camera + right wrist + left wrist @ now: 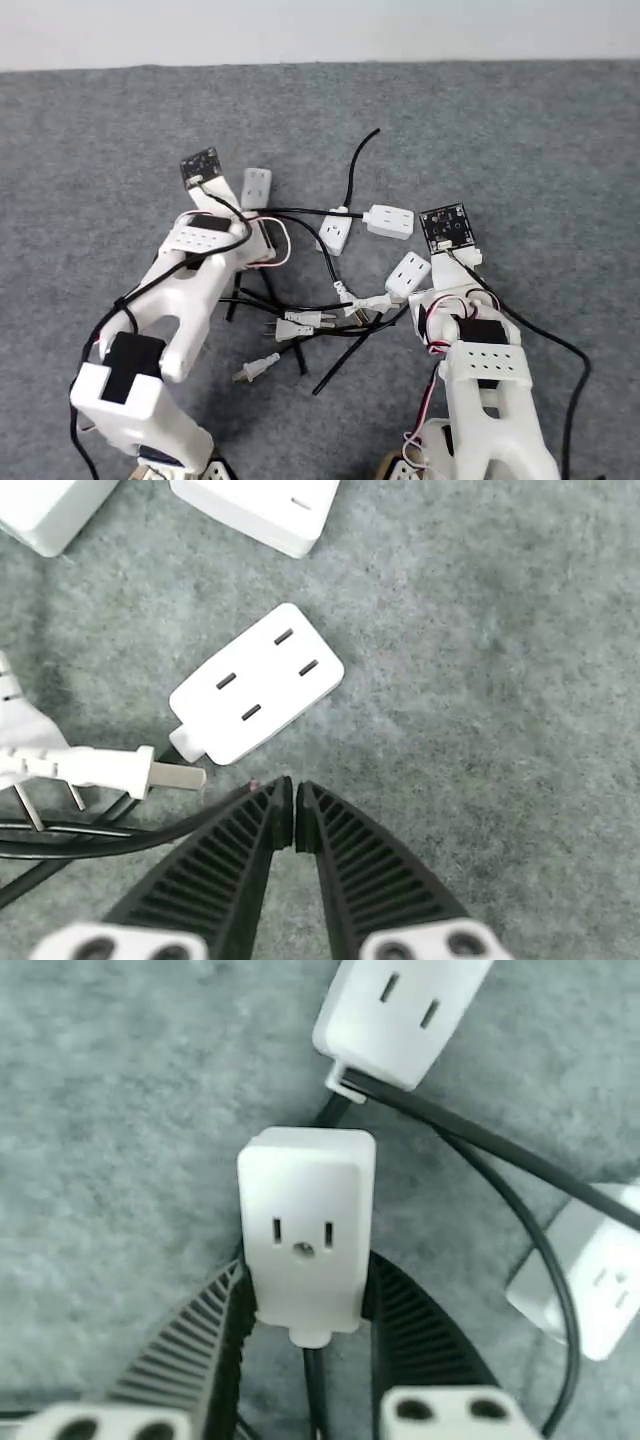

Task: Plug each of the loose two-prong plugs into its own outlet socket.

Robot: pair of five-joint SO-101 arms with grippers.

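The loose plugs [300, 322] lie near the middle of the desk [560, 130]. None looks pushed in yet, so all the work is left. The left pincer [305, 1265] squeezes a white socket [305, 1210]. The right pincer [293, 785] is pressed together, holding nothing, just beside a flat socket [258, 683]. No writing can be read.

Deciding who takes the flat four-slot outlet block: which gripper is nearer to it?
Right. The right gripper, shut, has its tips just short of the four-slot outlet block; the left gripper clamps a separate single socket instead.
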